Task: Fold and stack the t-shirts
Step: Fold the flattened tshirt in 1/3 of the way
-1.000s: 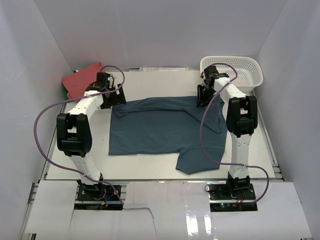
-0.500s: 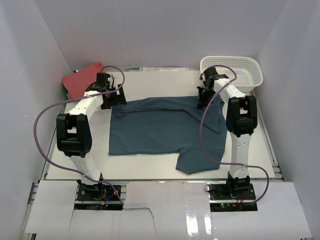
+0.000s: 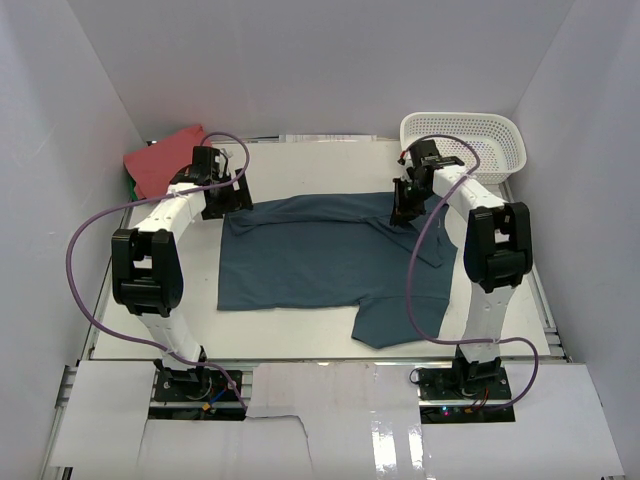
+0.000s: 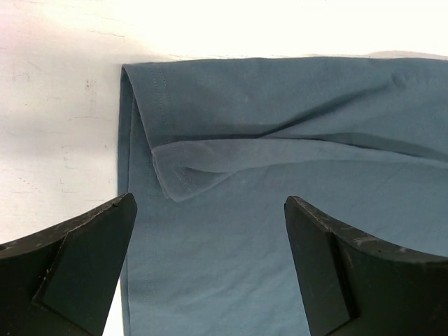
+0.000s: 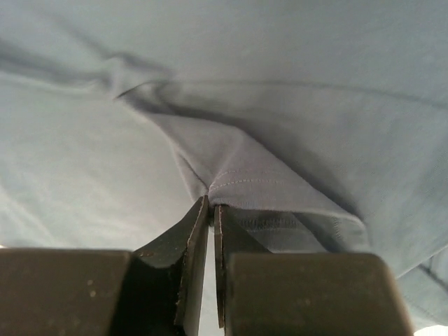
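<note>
The dark teal-blue t-shirt (image 3: 320,255) lies partly folded in the middle of the table. My left gripper (image 3: 228,196) is open above its far left corner, where a sleeve is folded over (image 4: 210,161); nothing is between the fingers (image 4: 77,259). My right gripper (image 3: 402,212) is shut on a stitched hem of the teal-blue t-shirt (image 5: 266,185) near its far right edge, pinching the cloth at the fingertips (image 5: 212,206). The coral-red t-shirt (image 3: 160,160) lies bunched at the far left corner of the table.
A white lattice basket (image 3: 470,140) stands at the far right corner, just behind the right arm. A dark green item (image 3: 130,185) peeks out under the coral-red t-shirt. White walls close in the table (image 3: 300,335) on three sides.
My right gripper has shifted slightly left and toward the middle with the hem in its grip. The left arm has not moved.
</note>
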Robot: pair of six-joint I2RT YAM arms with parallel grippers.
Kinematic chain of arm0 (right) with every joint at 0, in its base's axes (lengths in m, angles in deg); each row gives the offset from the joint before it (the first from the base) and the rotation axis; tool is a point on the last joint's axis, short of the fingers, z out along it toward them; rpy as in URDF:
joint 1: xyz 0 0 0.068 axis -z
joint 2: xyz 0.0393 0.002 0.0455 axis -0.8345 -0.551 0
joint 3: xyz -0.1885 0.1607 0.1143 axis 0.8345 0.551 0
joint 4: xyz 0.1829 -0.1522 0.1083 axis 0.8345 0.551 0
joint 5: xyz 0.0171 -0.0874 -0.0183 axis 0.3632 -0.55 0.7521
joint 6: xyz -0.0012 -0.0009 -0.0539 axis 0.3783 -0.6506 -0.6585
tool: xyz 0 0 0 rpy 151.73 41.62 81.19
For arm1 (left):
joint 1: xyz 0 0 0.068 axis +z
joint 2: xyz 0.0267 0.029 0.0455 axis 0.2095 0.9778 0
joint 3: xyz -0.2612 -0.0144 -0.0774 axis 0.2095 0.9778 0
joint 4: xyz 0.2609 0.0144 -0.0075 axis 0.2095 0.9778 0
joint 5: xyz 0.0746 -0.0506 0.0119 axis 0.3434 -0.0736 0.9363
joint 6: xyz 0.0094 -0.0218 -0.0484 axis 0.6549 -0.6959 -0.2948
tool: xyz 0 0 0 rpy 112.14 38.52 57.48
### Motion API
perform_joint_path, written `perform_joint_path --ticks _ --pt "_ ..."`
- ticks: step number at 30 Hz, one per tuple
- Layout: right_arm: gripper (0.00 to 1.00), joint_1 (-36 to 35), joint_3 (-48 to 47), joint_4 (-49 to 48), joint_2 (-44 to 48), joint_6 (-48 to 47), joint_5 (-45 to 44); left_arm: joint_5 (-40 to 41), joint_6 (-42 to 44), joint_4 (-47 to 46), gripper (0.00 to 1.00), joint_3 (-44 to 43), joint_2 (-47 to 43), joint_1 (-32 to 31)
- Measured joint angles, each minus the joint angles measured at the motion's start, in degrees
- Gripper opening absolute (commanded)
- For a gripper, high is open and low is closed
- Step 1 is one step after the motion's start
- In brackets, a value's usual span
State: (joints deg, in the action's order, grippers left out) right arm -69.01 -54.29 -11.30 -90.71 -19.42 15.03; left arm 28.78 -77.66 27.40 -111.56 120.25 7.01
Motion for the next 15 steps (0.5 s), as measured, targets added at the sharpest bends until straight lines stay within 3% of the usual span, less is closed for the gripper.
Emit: perform_joint_path --ticks 10,13,14,15 --pt "0.12 -2.08 8.94 -3.3 6.25 2.16 5.66 -0.02 0.02 -0.07 0.98 0.79 -0.02 0.0" --pt "0.27 -2.71 14.51 -5.01 8.2 4.17 8.61 -0.02 0.0 -0.11 0.98 0.79 -0.02 0.0" --pt "0.43 -2.99 16.37 -5.25 9.05 4.79 9.53 -0.04 0.0 -0.11 0.98 0.81 -0.02 0.0" --pt "0.47 -3.34 17.99 -5.35 9.88 5.51 10.36 -0.04 0.0 -0.13 0.98 0.81 -0.02 0.0"
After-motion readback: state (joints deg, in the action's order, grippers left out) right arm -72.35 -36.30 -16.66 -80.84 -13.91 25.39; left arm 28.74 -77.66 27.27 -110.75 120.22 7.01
